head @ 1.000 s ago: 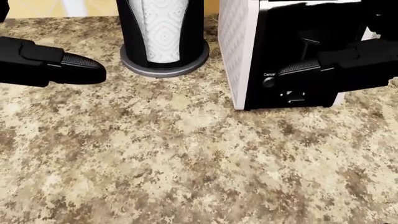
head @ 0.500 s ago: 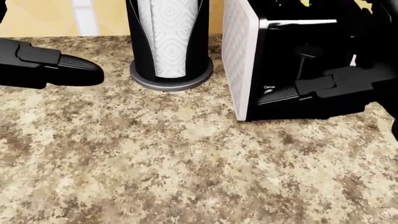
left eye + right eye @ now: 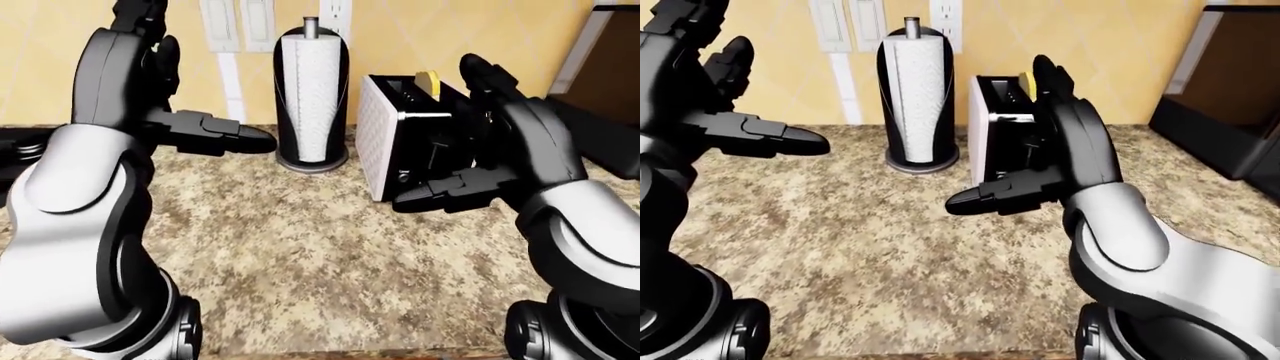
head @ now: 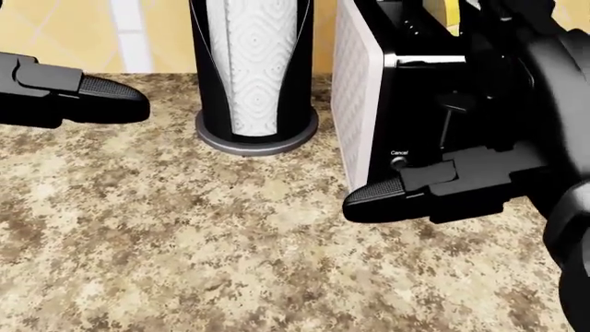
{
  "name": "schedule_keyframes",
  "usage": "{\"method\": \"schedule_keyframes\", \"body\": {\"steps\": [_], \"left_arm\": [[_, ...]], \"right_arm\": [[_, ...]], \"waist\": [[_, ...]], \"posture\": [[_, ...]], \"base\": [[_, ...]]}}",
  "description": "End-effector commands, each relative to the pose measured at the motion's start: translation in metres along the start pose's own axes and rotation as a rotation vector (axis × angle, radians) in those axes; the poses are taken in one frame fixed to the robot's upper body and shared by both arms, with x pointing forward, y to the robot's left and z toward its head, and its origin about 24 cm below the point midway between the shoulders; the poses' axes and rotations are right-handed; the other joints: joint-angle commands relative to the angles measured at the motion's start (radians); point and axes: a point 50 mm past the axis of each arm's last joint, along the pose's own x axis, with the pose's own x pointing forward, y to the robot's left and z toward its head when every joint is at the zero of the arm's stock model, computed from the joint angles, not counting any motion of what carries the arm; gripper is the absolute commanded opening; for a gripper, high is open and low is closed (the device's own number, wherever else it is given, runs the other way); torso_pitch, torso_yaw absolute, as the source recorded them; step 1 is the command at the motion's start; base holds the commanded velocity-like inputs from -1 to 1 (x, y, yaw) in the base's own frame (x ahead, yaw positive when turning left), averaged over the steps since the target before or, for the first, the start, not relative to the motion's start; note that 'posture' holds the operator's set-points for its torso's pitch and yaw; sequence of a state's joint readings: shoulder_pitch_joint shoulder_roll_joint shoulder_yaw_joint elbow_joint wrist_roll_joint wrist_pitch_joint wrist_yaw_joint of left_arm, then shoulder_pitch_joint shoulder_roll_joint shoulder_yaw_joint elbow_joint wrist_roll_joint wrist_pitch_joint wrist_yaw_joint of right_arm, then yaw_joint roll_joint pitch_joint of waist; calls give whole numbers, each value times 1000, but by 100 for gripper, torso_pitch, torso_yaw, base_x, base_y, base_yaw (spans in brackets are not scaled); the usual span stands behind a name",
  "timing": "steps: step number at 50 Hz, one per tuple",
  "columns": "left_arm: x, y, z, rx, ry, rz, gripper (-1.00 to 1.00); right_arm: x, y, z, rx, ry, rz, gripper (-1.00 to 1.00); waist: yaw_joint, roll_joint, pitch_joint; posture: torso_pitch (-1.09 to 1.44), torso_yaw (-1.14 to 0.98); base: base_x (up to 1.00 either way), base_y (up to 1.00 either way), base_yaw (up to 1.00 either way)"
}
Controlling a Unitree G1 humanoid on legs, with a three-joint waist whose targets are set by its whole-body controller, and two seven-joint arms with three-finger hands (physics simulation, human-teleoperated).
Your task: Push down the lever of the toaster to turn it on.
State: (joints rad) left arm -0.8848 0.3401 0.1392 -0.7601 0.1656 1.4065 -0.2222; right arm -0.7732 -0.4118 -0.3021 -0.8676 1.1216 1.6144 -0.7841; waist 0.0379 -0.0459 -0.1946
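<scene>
Yellow wall with switch plates runs behind a speckled brown stone counter (image 4: 230, 263). On that counter stands a paper towel roll (image 3: 311, 101) in a black holder, and just to its right in the left-eye view sits the toaster (image 3: 385, 146), white on its side and black on the end that faces me. The lever (image 4: 454, 107) shows as a dark knob on that black end, above the small Cancel button (image 4: 398, 162), in the head view.

My right hand (image 4: 434, 183) is spread open and grips nothing. One finger (image 4: 373, 196) points left across the bottom of the toaster's black end, below the Cancel button and well under the lever; whether it touches the toaster I cannot tell. Another finger rises beside the toaster's top, near a yellow thing (image 3: 428, 82) poking out of a slot.

My left hand (image 3: 205, 133) is also open and empty, its finger held level above the counter, left of the paper towel roll and apart from it.
</scene>
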Motion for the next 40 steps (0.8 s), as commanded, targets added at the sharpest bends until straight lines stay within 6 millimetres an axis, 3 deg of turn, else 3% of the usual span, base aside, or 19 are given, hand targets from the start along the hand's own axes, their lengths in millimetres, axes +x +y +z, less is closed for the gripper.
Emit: {"method": "schedule_keyframes", "body": {"steps": [1,23,40], "left_arm": [[-1,3,12,5,-64,19,100],[-6,2,13,1,-71,14,100],[-7,0,14,-4,-73,3,100]], "right_arm": [[2,0,4,0,-23,-16,100],[19,-7,-26,23,44,-40,100],[50,5,-13,23,32,-3,100]], "waist": [[2,0,-12],[8,-1,-14],[-5,17,-23]], "posture": [[-32,0],[-32,0],[-32,0]], "base": [[0,0,0],[0,0,0],[0,0,0]]}}
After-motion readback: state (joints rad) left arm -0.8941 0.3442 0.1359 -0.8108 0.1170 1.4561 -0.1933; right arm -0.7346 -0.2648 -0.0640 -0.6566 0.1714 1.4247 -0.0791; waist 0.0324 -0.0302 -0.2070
